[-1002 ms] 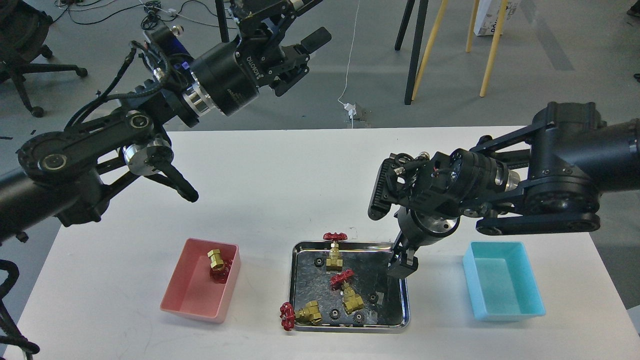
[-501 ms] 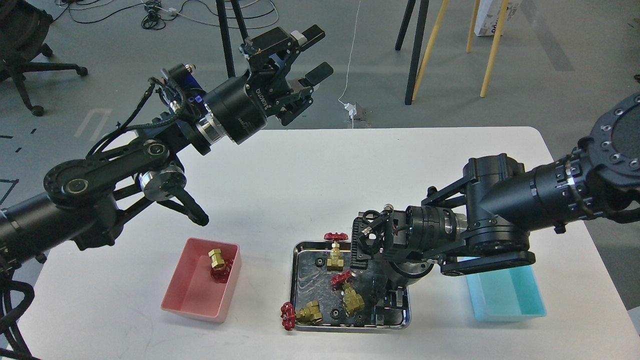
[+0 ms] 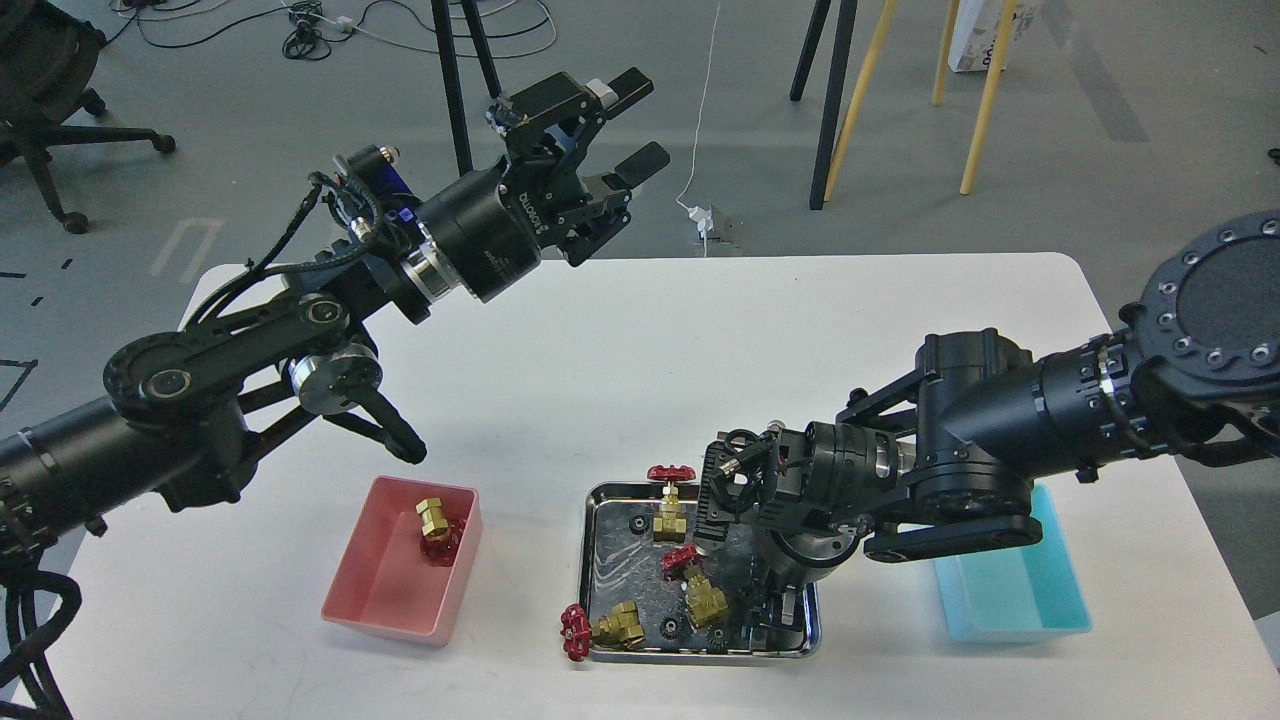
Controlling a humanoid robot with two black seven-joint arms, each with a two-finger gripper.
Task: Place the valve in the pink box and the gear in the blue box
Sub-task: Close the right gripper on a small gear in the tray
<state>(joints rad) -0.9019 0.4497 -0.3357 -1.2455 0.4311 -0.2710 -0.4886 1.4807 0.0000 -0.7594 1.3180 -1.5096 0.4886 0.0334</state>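
Observation:
One valve lies in the pink box at the front left. Three more valves sit at the steel tray: one at its far edge, one in the middle, and one at the front left corner with its red wheel over the rim. Tiny black gears lie in the tray, one at the back left and one at the front. My right gripper reaches down into the tray's right side; its fingers are dark and indistinct. My left gripper is open and empty, high above the table's far edge. The blue box stands at the right, partly behind my right arm.
My right arm lies low across the table's right side and over the blue box. My left arm stretches over the table's left half, above the pink box. Chair legs, stands and cables are on the floor beyond the white table.
My right arm has swung down and leftward, and its gripper has dropped into the tray's right side. My left arm has shifted slightly, its gripper still open.

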